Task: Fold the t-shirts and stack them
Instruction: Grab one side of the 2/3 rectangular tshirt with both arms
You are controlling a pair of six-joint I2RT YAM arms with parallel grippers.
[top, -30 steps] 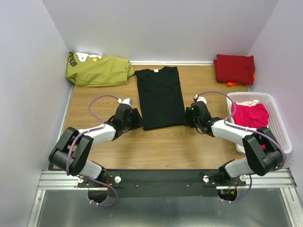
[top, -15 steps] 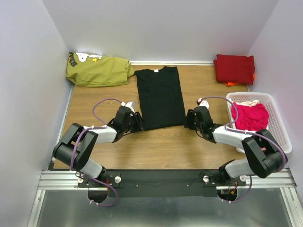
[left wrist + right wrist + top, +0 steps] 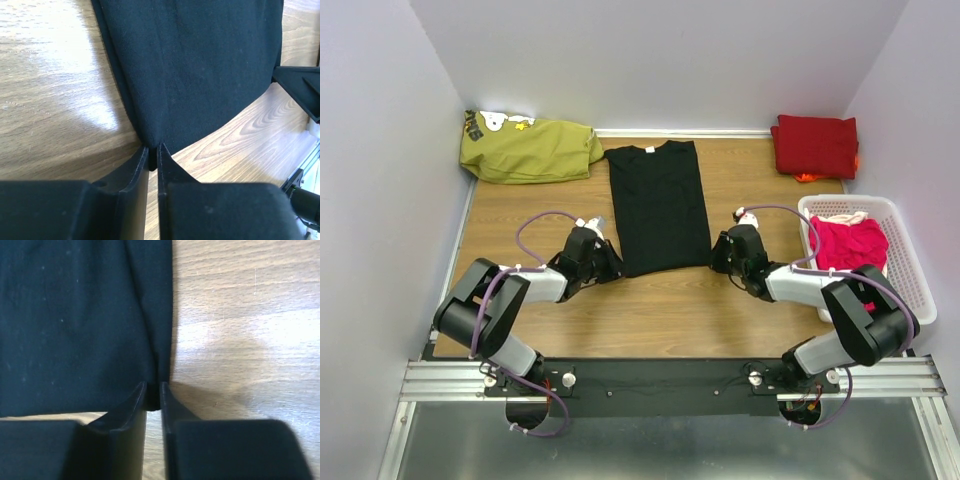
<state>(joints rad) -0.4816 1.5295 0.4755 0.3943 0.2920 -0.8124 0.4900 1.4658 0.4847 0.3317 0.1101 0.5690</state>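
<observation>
Both arms have drawn in on the near corners of the black t-shirt (image 3: pixel 658 205) since a second ago, and both pairs of fingers have closed.

Top view. We list:
- Wooden table (image 3: pixel 670 320), shut in by pale walls (image 3: pixel 660 60) on three sides.
- Black t-shirt, flat in a long strip at the middle, collar toward the far wall.
- Left gripper (image 3: pixel 610 265) at its near left corner, right gripper (image 3: pixel 718 258) at its near right corner.
- Olive shirt (image 3: pixel 530 150), bunched, far left.
- Red t-shirt (image 3: pixel 815 145), folded, far right.
- White basket (image 3: pixel 910 260) at the right edge, holding pink t-shirts (image 3: pixel 845 245).
- Bare wood on both sides of the strip and between its near hem and the arm bases.

Left wrist view. Fingers (image 3: pixel 135 170) are pressed together, pinching the black hem corner. The cloth fans out from the pinch, with bare wood to the left and right.

Right wrist view. Fingers (image 3: pixel 132 405) are likewise nipped onto the hem corner, with bare wood to the right.
</observation>
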